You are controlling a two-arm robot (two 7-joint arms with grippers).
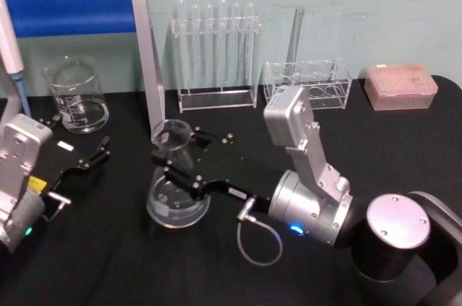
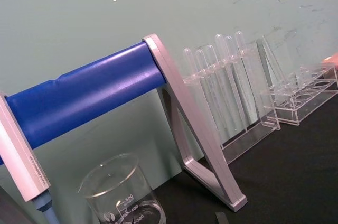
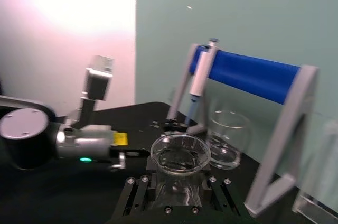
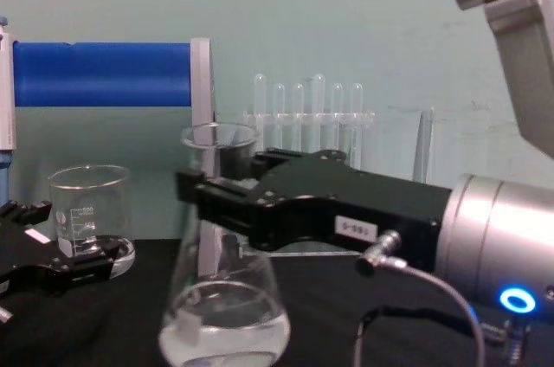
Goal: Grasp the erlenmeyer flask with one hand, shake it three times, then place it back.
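The erlenmeyer flask (image 1: 177,194) is held upright around the table's middle, clear glass with a little liquid in its wide base (image 4: 223,319). My right gripper (image 1: 177,154) reaches in from the right, its long black jaws shut on either side of the flask's neck just under the rim (image 3: 180,154). From the chest, this gripper (image 4: 212,189) shows a small white number label and a grey cable. Whether the base touches the table I cannot tell. My left gripper (image 1: 79,140) rests open at the left, apart from the flask, also low at the left edge (image 4: 56,241).
A squat beaker (image 1: 76,97) stands back left beside a blue-barred metal stand (image 1: 148,53) holding a pipette (image 1: 11,46). Along the back wall are a rack of test tubes (image 1: 216,53), a clear rack (image 1: 307,82) and a pink tip box (image 1: 401,86).
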